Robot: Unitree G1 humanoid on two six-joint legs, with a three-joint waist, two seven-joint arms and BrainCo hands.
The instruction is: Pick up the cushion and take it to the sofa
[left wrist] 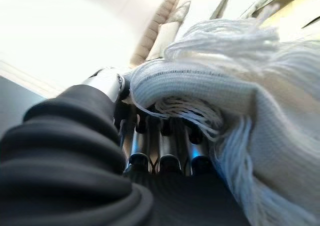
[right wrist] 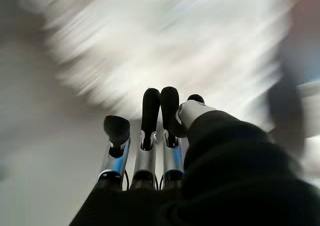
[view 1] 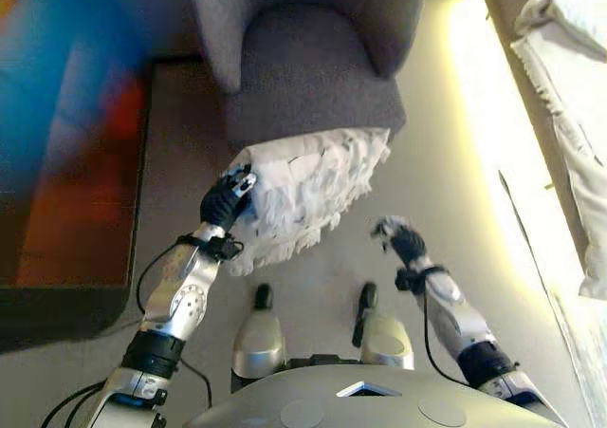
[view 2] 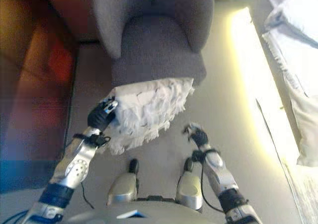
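Carrying the cushion (view 1: pixel 308 186) to the sofa (view 1: pixel 303 58) looks like the step in hand, and it seems close to done: the seat sits just past the cushion at twelve o'clock. To do it well, the left hand (view 1: pixel 226 200) should hold its clamp on the cushion's edge until the bulk lies over the seat, since only one side is held and the rest hangs free. Lifting the held edge a little higher would help the drooping far corner clear the seat's front rim instead of dragging against it. Letting go too soon could drop the cushion on the floor (view 1: pixel 446 200) in front of the sofa.

Left-hand fingers (left wrist: pixel 160 151) are curled around a fold of the cushion's knit cover, as the left wrist view shows. The right hand (view 1: pixel 396 236) hangs free at four o'clock from the cushion, well apart from it, its fingers relaxed and fairly straight, holding nothing.

White and soft, the cushion has a ribbed knit cover and long shaggy fringe. It hangs in the air, tilted, its upper edge near the sofa's front; whether it touches the seat I cannot tell.
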